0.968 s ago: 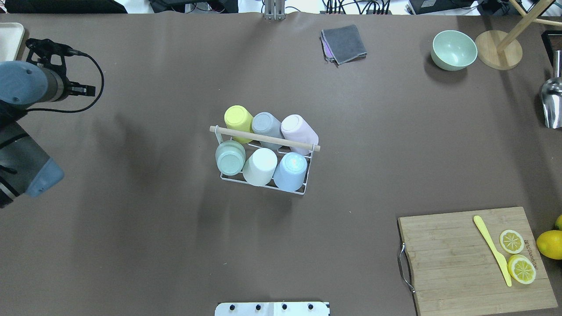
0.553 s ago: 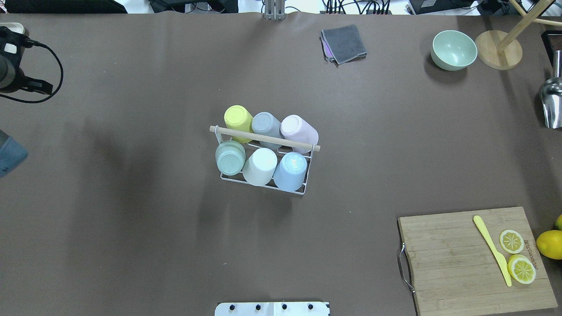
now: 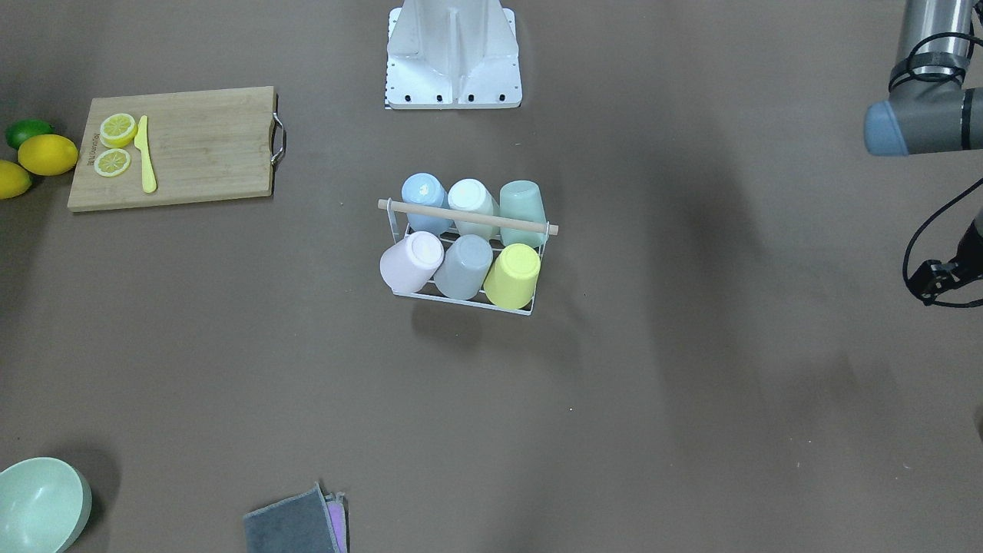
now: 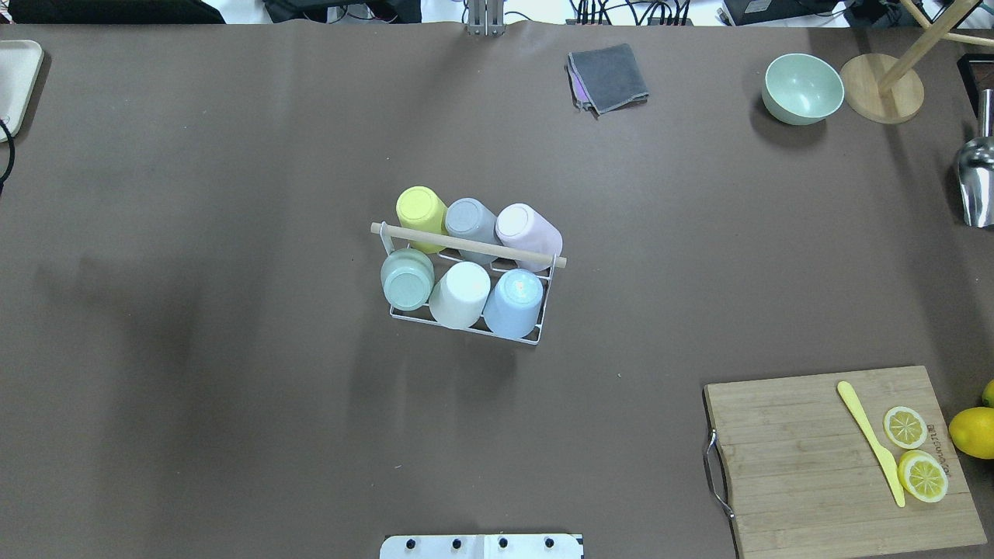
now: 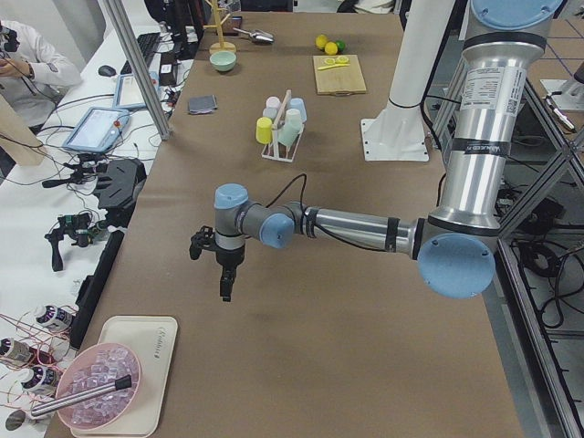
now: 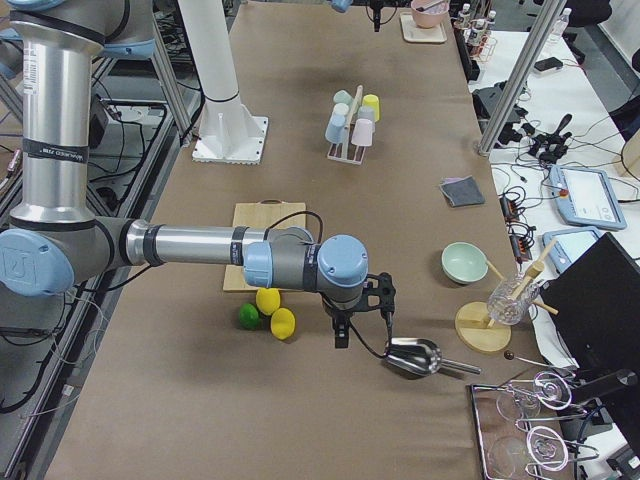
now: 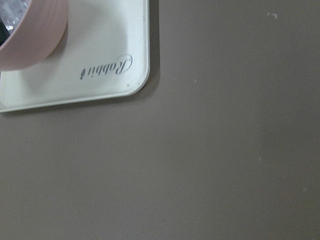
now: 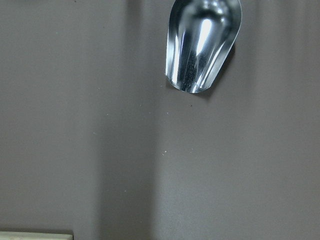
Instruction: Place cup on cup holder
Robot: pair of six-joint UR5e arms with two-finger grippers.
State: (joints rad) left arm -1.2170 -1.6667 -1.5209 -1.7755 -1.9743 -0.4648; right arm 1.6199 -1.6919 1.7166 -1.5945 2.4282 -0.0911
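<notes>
At the far left a cream tray (image 4: 19, 78) is seen at the edge of the brown table (image 4: 233, 349), with a pink bowl (image 5: 91, 383) set on it. The left gripper (image 5: 225, 294) is held pointing down over bare table near that tray, with nothing seen in it. Its jaws stand wide apart.

At mid-table the cup holder (image 4: 468, 244) is found upright, and all six prongs are taken by upturned cups. In the far row a yellow cup (image 4: 420, 210), a gray cup (image 4: 469, 220) and a pink cup (image 4: 526, 227) are seen. In the near row a green cup (image 4: 407, 280), a white cup (image 4: 460, 293) and a blue cup (image 4: 515, 300) are seen.

Further right a folded gray cloth (image 4: 609, 76) and a green bowl (image 4: 800, 109) are laid at the far edge. A cutting board (image 4: 792, 466) is set near, bearing lemon slices (image 4: 905, 427) and a yellow knife (image 4: 870, 442).

At the right end a metal scoop (image 6: 412, 357) is lying on the table. The right gripper (image 6: 341, 338) is held just beside it, apart from it, and it is wide open.
</notes>
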